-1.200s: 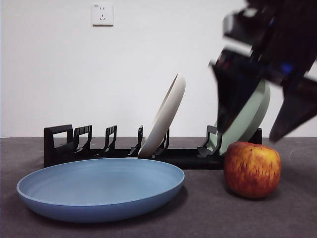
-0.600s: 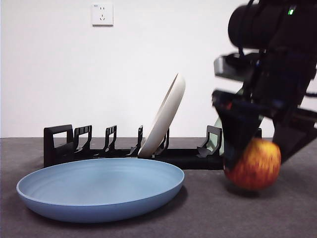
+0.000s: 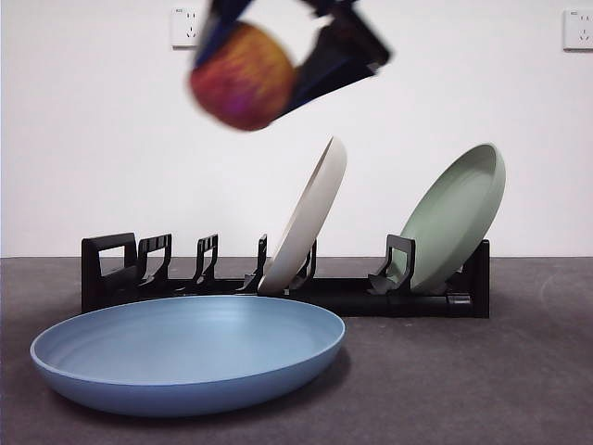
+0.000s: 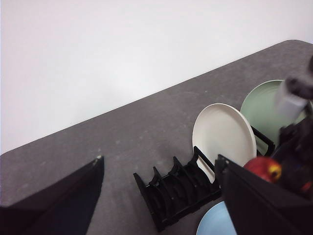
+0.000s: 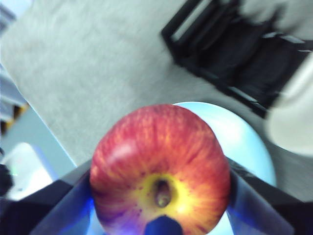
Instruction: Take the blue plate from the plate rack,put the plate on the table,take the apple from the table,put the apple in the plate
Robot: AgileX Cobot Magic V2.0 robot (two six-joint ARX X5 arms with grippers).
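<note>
Right pincer (image 5: 161, 215) grips the apple (image 5: 160, 169) — only the front view shows it high above the blue plate (image 3: 185, 357).

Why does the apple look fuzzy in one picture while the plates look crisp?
Front view: the apple and the right gripper shut on it are smeared by motion blur, while the blue plate and plate rack stay sharp. Right wrist view: the apple is fairly clear, but the rack behind it is blurred.

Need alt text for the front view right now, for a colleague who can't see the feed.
The right gripper holds the apple high in the air, above the blue plate, which lies flat on the table. Behind it, the plate rack holds a cream-white plate and a sage-green plate, both leaning.
</note>
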